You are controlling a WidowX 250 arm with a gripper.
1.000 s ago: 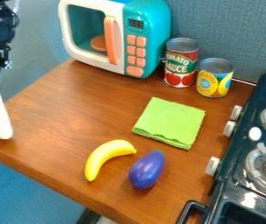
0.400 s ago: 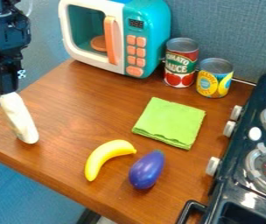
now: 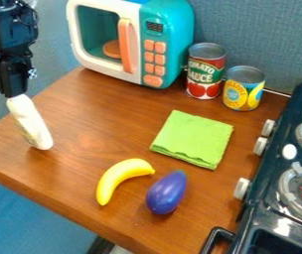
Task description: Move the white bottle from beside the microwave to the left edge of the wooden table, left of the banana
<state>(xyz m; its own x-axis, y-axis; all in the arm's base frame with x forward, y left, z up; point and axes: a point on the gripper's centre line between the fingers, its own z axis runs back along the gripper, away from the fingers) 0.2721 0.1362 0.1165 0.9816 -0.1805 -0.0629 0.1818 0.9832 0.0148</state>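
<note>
At the left of the camera view hangs my black gripper (image 3: 16,94), shut on the upper end of a long whitish object (image 3: 30,123). That object slants down and to the right over the left part of the table; whether its lower tip touches the wood I cannot tell. To the right of it, near the front edge, lie a curved yellow banana (image 3: 121,177) and a purple eggplant (image 3: 167,192), side by side. A folded green cloth (image 3: 192,139) rests behind the eggplant.
A teal and white toy microwave (image 3: 168,30) stands at the back of the wooden table (image 3: 94,119). Beside it are a red tomato can (image 3: 205,72) and a yellow can (image 3: 243,89). A dark toy stove (image 3: 273,198) with white knobs borders the right side.
The gripper and the whitish object in it have moved right from the left edge, most recently slightly toward the back as well. The banana, eggplant, cloth and cans have stayed where they were.
</note>
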